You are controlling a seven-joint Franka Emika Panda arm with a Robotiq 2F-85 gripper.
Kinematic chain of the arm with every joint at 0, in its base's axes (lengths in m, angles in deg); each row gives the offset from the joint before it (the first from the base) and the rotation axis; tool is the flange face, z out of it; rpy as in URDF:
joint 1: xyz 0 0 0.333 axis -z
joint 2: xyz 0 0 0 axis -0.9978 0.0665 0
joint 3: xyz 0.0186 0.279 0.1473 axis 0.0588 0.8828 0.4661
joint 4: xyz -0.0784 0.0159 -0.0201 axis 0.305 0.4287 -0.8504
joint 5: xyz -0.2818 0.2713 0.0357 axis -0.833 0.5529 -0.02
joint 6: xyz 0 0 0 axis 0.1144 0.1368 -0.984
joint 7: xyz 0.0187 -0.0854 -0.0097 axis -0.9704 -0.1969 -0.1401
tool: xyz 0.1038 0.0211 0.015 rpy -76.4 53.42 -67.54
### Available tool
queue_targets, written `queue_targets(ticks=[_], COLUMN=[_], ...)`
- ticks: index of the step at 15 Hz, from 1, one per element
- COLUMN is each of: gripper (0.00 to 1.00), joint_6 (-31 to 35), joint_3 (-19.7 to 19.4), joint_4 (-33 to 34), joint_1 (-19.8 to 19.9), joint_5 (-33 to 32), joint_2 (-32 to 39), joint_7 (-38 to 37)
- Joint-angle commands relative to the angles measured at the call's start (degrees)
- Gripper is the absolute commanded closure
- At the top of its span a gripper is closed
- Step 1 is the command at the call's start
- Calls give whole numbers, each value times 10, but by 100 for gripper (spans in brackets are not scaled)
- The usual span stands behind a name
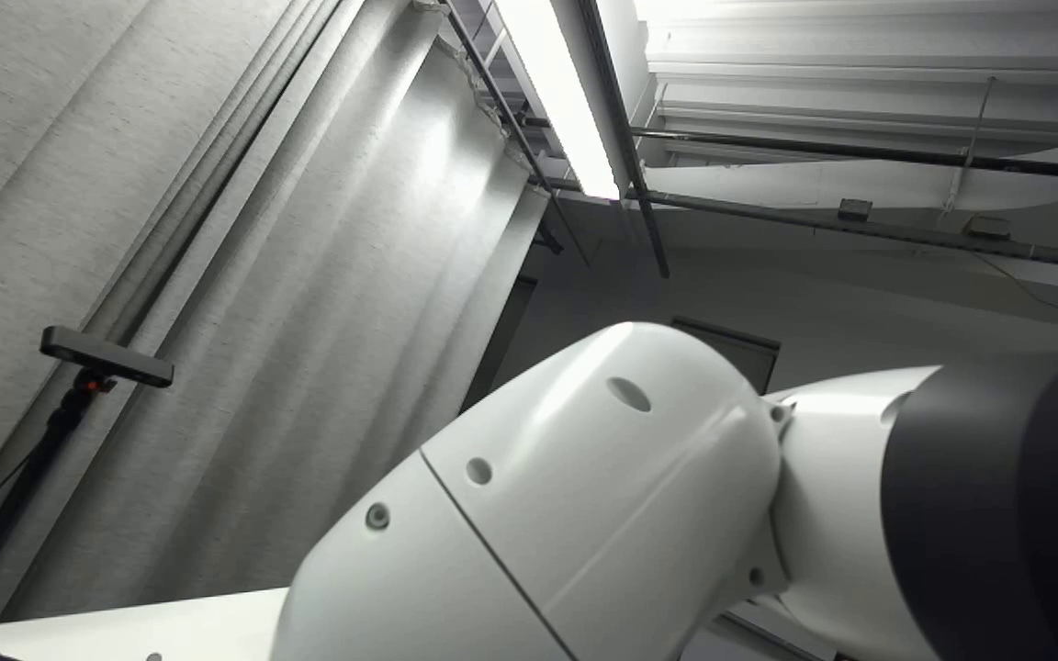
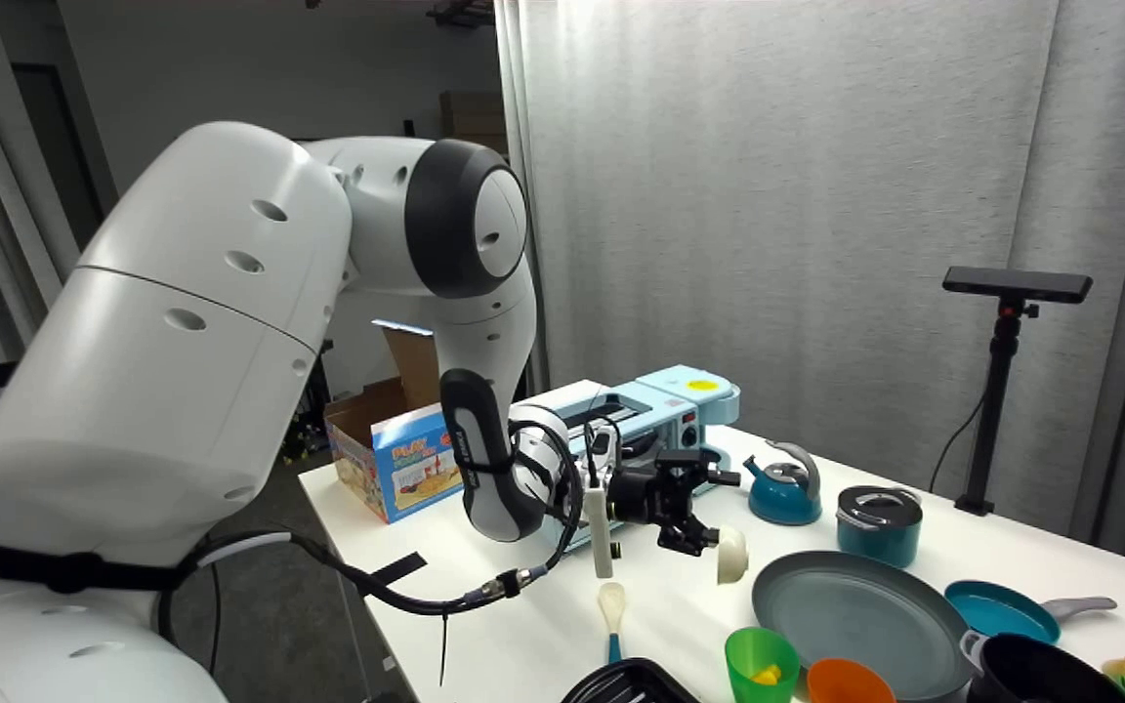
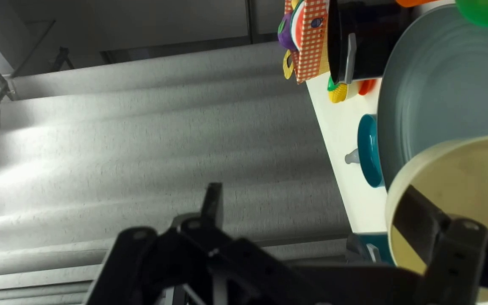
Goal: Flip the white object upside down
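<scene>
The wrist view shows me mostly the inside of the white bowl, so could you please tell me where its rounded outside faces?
Observer: In an exterior view, the white bowl is tipped sideways, its rounded outside facing away from the gripper.
Operator: Thank you. Does anything stand near the lidded pot that my picture leaves out?
Observer: Yes, a teal kettle stands beside it.
Operator: And is there anything lying flat that I am missing, please?
Observer: Yes, a pale spoon lies on the table.
</scene>
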Motion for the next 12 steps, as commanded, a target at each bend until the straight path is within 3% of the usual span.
queue_targets(ticks=[1, 4, 12], gripper=[0, 0, 0], joint_6=[-47, -74, -138], joint_3=[8, 7, 16], joint_4=[4, -1, -1], joint_1=[2, 1, 5], joint_5=[-56, -120, -178], joint_2=[14, 19, 37], joint_7=[-23, -21, -39])
